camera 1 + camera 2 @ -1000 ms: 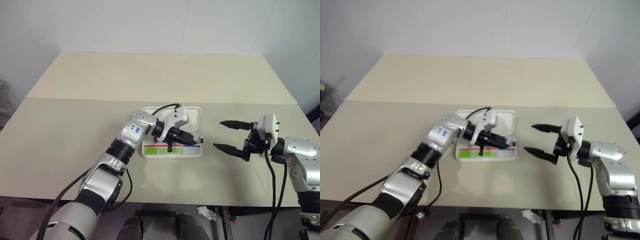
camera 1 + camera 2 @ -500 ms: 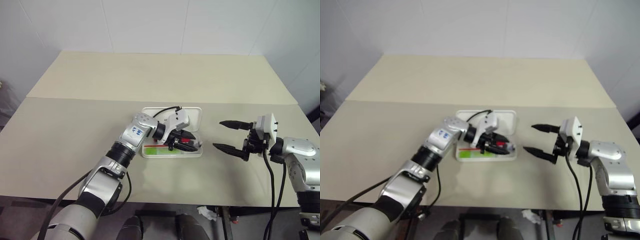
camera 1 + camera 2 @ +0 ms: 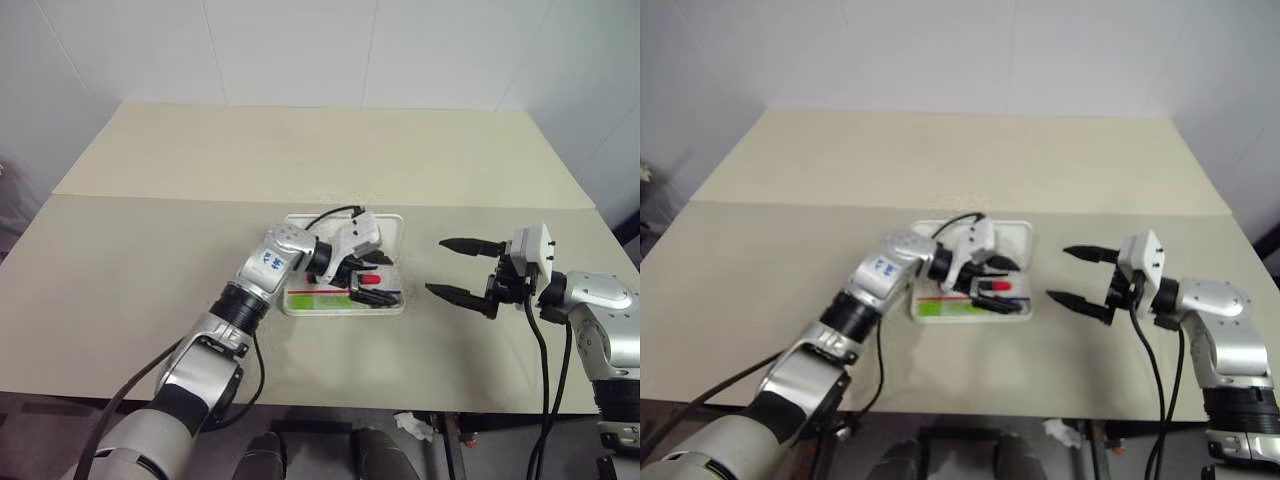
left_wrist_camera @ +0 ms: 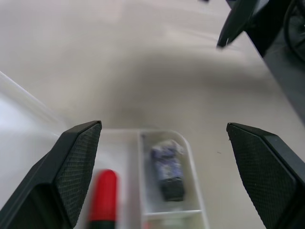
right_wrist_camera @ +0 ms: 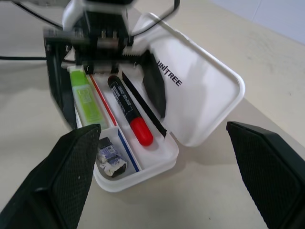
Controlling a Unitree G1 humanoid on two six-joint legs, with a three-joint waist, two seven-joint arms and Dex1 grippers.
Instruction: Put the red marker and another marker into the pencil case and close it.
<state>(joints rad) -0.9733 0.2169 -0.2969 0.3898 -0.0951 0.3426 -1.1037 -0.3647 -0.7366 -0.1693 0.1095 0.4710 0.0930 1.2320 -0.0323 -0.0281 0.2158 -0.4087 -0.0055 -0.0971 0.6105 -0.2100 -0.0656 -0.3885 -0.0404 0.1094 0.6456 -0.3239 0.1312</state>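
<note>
Right wrist view: worktop (image 5: 238, 191) carries the case (image 5: 200, 90), lid open and laid back, logo on its inside face. Both markers lie in the tray: red marker (image 5: 127, 109), black body with red cap, in the lane next to the lid; green marker (image 5: 86, 98) in the outer lane. A small dark eraser-like bit (image 5: 110, 157) sits in the end pocket.

Step, by my read: loading done, closing not yet begun. Left claw (image 3: 372, 277) hovers just over the tray, spread wide, gripping nothing. Right claw (image 3: 462, 269) also spread, empty, beside the case and apart from it.

Next move calls for getting the left claw clear of the tray, then catching the lid's far edge and swinging it over until it snaps down.
</note>
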